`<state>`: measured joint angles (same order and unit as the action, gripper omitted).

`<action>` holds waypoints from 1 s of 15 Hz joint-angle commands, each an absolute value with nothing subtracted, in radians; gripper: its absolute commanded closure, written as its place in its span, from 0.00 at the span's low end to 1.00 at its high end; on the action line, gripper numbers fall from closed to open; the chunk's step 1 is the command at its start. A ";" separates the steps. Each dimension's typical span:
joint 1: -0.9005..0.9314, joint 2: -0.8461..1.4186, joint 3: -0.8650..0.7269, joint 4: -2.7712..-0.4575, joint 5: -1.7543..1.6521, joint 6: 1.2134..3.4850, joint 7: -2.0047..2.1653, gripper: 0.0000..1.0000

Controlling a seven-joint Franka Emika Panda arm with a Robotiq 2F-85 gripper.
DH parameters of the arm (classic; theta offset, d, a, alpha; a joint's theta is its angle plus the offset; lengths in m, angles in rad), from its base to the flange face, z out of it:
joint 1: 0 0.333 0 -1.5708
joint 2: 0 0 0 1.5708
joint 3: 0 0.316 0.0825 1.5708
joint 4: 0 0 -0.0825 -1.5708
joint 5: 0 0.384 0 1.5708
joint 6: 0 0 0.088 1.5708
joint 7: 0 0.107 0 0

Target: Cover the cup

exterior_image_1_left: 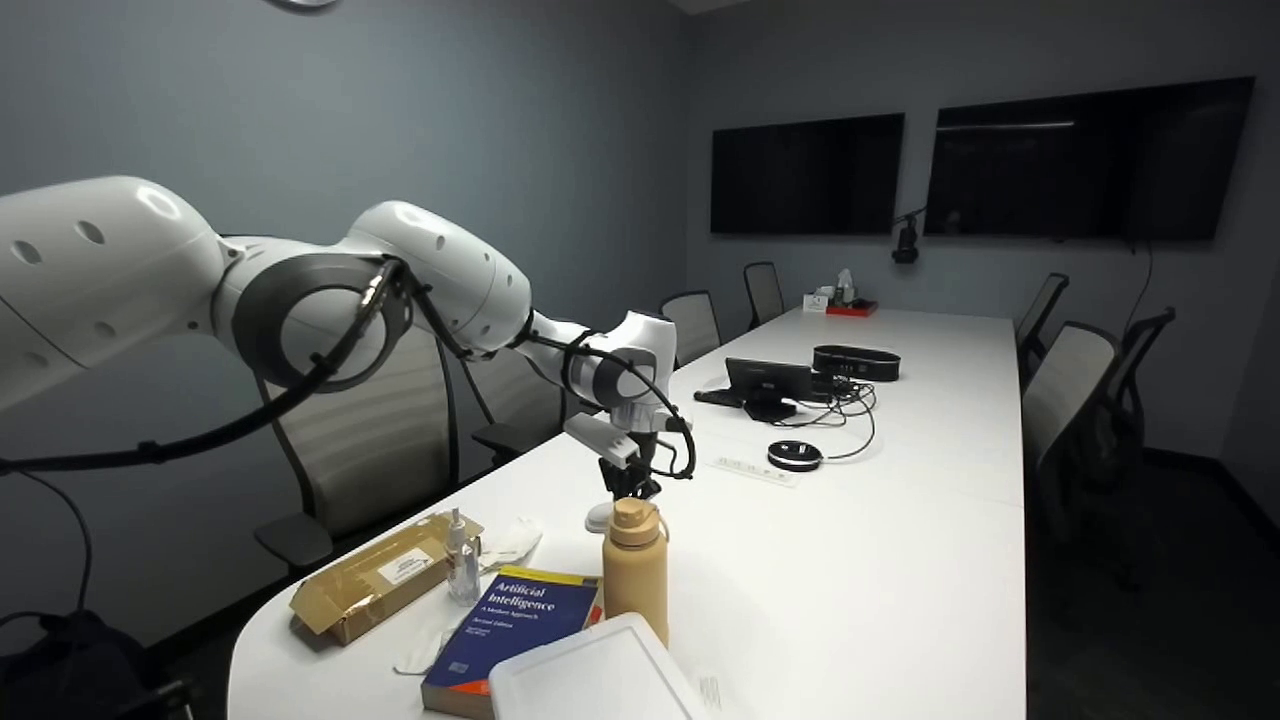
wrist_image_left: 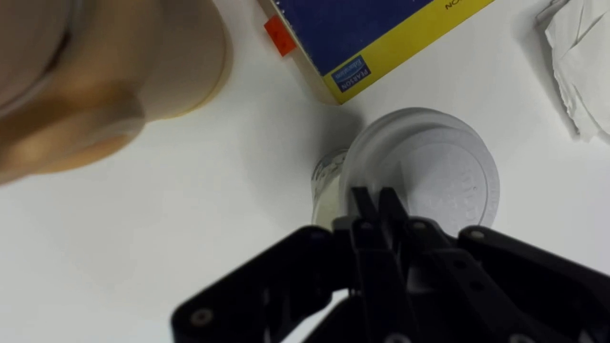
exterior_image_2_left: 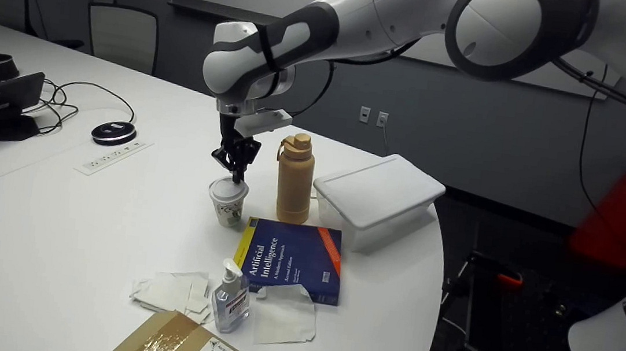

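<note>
Arm (exterior_image_2_left: pixel 365 15) outstretched, jaws downward at lid (exterior_image_2_left: pixel 226 191).

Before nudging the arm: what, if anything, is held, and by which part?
Cannot tell whether the claw, nearly closed, pinches the white cup lid near its rim.

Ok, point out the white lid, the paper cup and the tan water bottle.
White lid (wrist_image_left: pixel 431 169), in the wrist view: its raised top.
Paper cup (exterior_image_2_left: pixel 229 212), in an exterior view: its patterned side.
Tan water bottle (exterior_image_2_left: pixel 295 182), in an exterior view: middle of its body.

a white table (exterior_image_2_left: pixel 91 233) carries a patterned cup (exterior_image_2_left: pixel 228 208), tan bottle (exterior_image_2_left: pixel 295 182), book (exterior_image_2_left: pixel 292 257) and bin (exterior_image_2_left: pixel 377 197).
</note>
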<state>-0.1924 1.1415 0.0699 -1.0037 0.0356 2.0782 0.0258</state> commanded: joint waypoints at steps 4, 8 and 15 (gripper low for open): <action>-0.212 1.061 0.074 -1.139 0.070 2.172 0.082 0.98; -0.201 1.045 0.038 -1.166 0.124 2.198 0.079 0.98; -0.198 1.030 0.024 -1.209 0.165 2.225 0.079 0.98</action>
